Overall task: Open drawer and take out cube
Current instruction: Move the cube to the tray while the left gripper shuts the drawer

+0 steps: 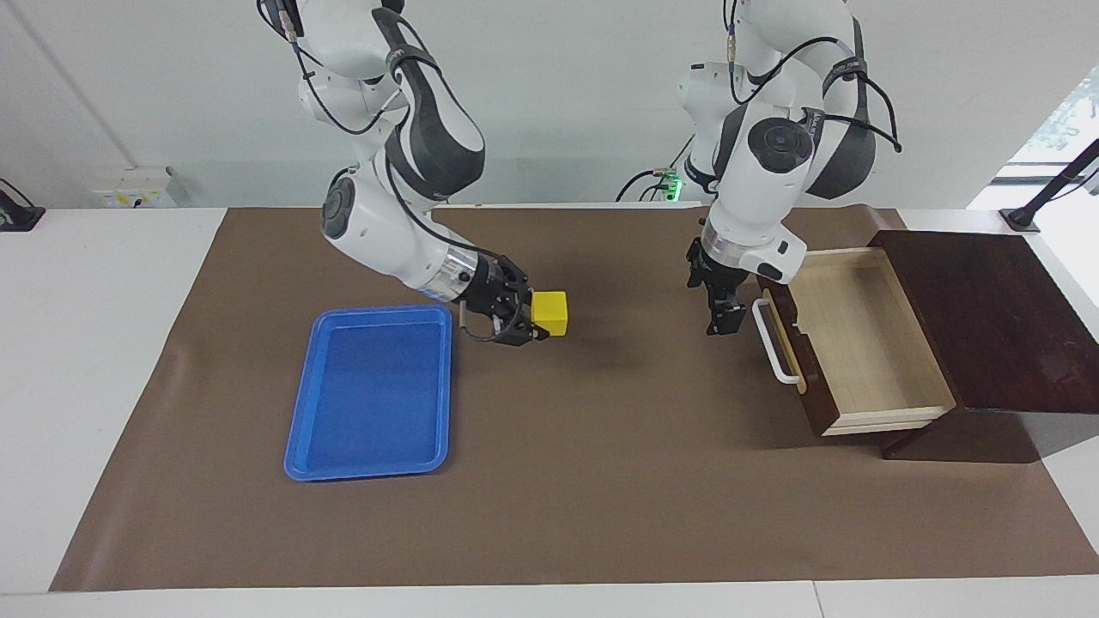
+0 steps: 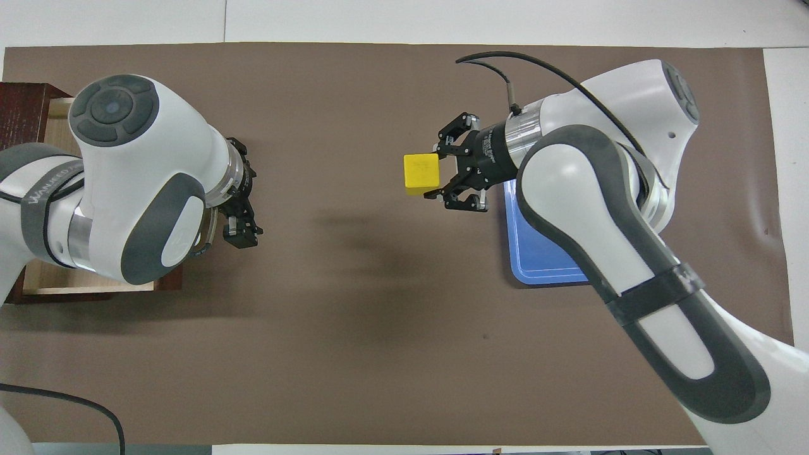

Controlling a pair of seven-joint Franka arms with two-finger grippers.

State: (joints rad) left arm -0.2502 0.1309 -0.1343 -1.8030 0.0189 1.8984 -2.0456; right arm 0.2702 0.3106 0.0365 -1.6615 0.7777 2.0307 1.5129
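I see a flat blue plastic tray (image 1: 369, 386) lying just beside the right claw (image 1: 541, 318), on the side of the right arm's end of the table. Under both claws lies a wide brown paper-like mat (image 1: 601, 481), and it covers most of the white table (image 1: 86, 343). Near the left claw (image 1: 721, 324), on the side of the left arm's end, a dark brown wooden box (image 1: 987, 318) stands on the mat's corner. A small green light (image 1: 674, 183) glows at the table's edge, nearer to the robots than the left claw.

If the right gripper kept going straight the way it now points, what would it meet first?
The right gripper, shut on the cube, points toward the left gripper and the drawer as seen from above, though its tilt is unclear, so I can't tell what it would meet first.
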